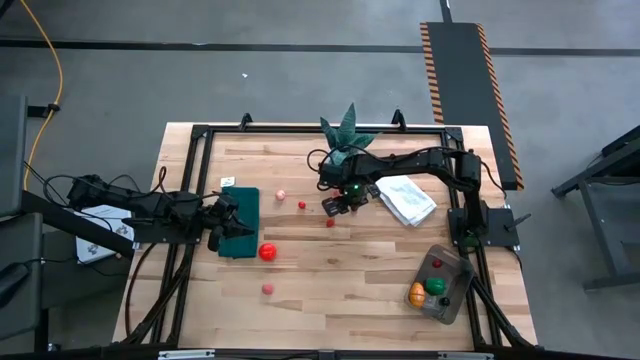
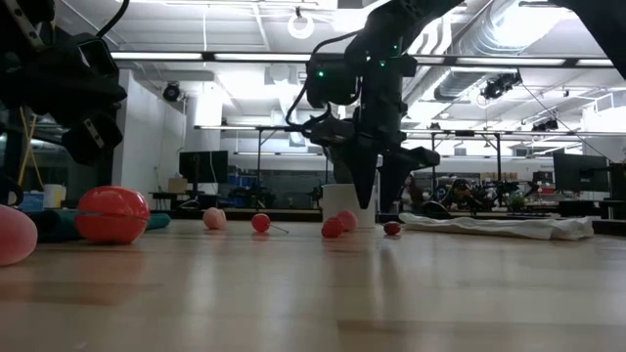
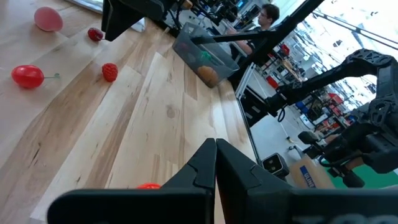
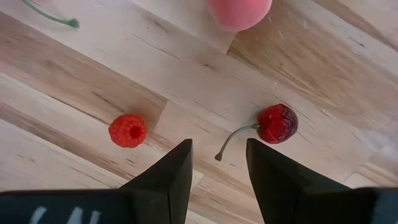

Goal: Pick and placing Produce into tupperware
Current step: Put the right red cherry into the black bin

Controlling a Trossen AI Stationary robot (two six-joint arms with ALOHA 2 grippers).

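Observation:
My right gripper (image 4: 217,146) is open and points down above the table's middle (image 1: 338,207), holding nothing. Just beyond its fingertips lie a dark red cherry (image 4: 277,122) with a stem and a red raspberry (image 4: 127,130); a pink fruit (image 4: 239,9) lies farther off. The clear tupperware (image 1: 440,283) stands at the near right with an orange, a green and a red piece inside. My left gripper (image 3: 216,149) is shut over the dark green mat (image 1: 240,222) at the left. A red tomato (image 1: 267,252) and a pink piece (image 1: 268,288) lie near it.
A folded white cloth (image 1: 407,198) lies right of my right gripper. A spiky green plant (image 1: 345,135) stands at the far edge. Small red and pink fruits (image 1: 301,204) are scattered between the mat and the right gripper. A person (image 3: 268,15) shows beyond the table.

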